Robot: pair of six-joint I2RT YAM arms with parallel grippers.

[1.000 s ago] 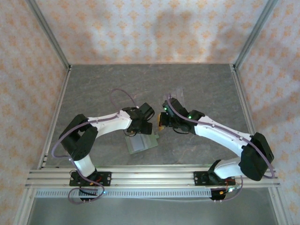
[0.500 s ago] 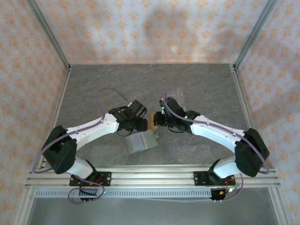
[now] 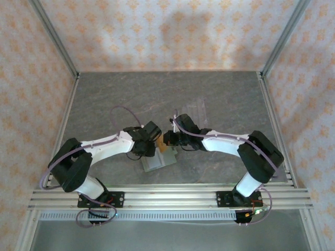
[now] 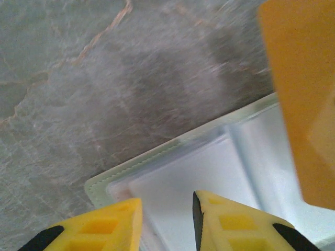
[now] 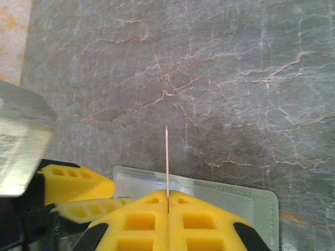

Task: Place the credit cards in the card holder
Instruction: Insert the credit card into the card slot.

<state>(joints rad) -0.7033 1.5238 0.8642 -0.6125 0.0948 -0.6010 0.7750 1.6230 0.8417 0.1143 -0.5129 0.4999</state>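
Note:
The sage-green card holder (image 3: 159, 161) lies open and flat on the grey table, pale pockets up. My right gripper (image 3: 166, 141) is shut on a gold-orange credit card (image 3: 163, 148), held upright on edge over the holder's far rim. The right wrist view shows that card (image 5: 167, 157) edge-on as a thin line rising from the closed gripper (image 5: 168, 197), with the holder (image 5: 251, 201) under it. My left gripper (image 4: 166, 201) hovers over the holder's pale pocket (image 4: 183, 172), jaws a little apart with nothing pinched. The card (image 4: 298, 94) hangs at its right.
A clear ridged acrylic tray (image 3: 196, 111) sits farther back, right of centre. Aluminium rails (image 3: 167, 197) run along the near edge and both sides, with patterned walls behind. The two grippers stand very close together over the holder.
Both grippers have come nearer to the card holder, the right one also lower. The right one carried the orange card leftward over it. The left jaws have narrowed a lot.

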